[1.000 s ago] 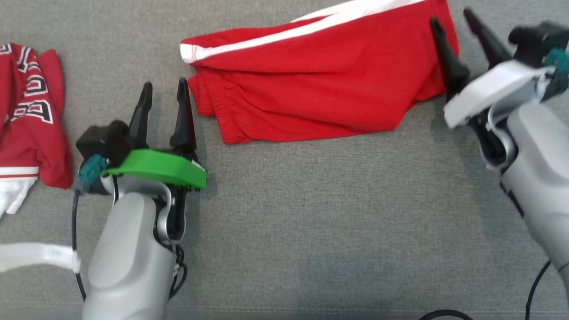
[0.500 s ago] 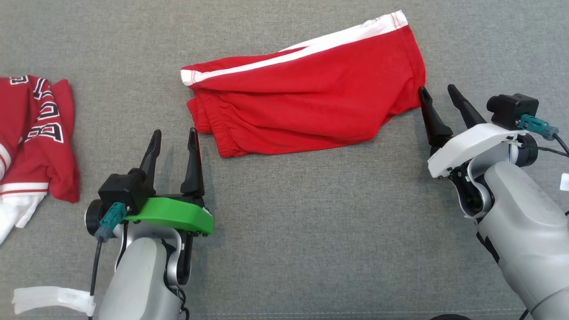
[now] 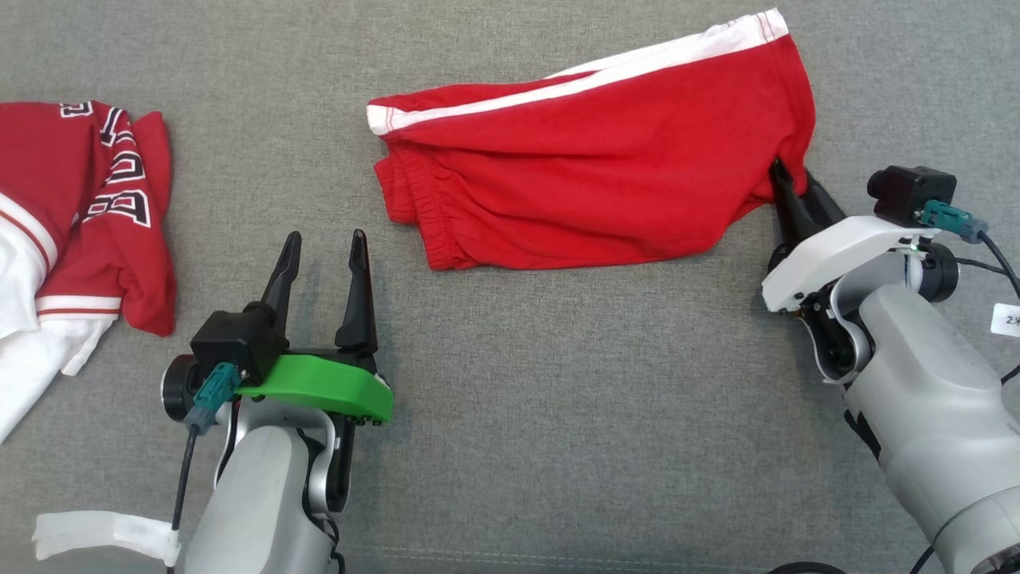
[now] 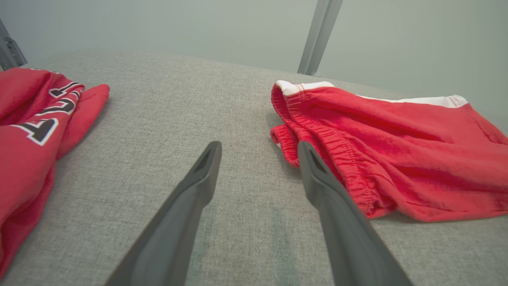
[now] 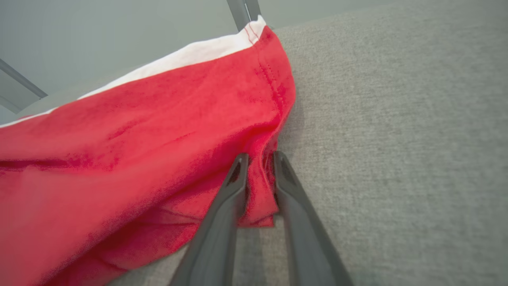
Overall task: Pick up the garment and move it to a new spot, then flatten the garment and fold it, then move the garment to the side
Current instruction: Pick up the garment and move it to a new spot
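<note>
The garment (image 3: 598,183) is a pair of red shorts with a white side stripe, lying across the grey fabric surface. My right gripper (image 3: 793,177) is at its right lower corner. In the right wrist view that gripper (image 5: 260,155) is shut on a fold of the garment (image 5: 139,139), with red cloth pinched between the narrow fingers. My left gripper (image 3: 327,236) stands open on the bare surface just left of the waistband end. In the left wrist view the left gripper (image 4: 258,146) holds nothing, and the elastic waistband of the garment (image 4: 397,159) lies just right of it.
A second red garment with black-and-white lettering (image 3: 88,207) lies crumpled at the left edge and also appears in the left wrist view (image 4: 31,127). A white strip (image 3: 96,532) hangs by the left forearm. A metal post (image 4: 317,35) stands beyond the far edge.
The right gripper, open beside the garment's right corner before, has closed on that corner. The head view has shifted. The left gripper stays open.
</note>
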Tool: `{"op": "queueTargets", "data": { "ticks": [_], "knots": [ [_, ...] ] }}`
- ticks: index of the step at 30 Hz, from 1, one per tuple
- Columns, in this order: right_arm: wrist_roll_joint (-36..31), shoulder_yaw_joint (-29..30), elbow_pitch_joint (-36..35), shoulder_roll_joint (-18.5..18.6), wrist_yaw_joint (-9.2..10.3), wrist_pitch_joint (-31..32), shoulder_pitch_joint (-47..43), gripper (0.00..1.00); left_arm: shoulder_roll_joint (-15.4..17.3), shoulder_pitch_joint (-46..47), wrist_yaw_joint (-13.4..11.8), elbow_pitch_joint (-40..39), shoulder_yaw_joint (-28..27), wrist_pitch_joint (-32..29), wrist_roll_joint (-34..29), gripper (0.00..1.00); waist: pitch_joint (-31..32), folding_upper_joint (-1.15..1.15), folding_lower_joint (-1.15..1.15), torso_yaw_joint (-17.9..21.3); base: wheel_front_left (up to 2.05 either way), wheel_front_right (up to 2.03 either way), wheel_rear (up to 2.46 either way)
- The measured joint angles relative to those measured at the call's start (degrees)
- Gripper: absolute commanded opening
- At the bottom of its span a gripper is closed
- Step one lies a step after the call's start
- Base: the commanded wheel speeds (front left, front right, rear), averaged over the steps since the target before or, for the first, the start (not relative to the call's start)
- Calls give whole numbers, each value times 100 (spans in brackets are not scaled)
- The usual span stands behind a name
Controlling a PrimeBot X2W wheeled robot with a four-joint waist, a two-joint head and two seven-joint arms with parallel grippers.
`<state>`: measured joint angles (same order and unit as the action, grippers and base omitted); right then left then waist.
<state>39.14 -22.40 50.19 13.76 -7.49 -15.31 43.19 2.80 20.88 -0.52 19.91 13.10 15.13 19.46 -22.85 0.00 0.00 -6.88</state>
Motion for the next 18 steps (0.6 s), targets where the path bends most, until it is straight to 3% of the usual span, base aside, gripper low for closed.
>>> {"op": "queueTargets", "data": {
  "ticks": [18],
  "knots": [
    [271, 314, -544, -22, -1, 18, -1211, 0, -1, -658, 177, 280, -178, 1, -86, 100, 1003, 0, 0, 329, 0, 0, 0]
  ]
}}
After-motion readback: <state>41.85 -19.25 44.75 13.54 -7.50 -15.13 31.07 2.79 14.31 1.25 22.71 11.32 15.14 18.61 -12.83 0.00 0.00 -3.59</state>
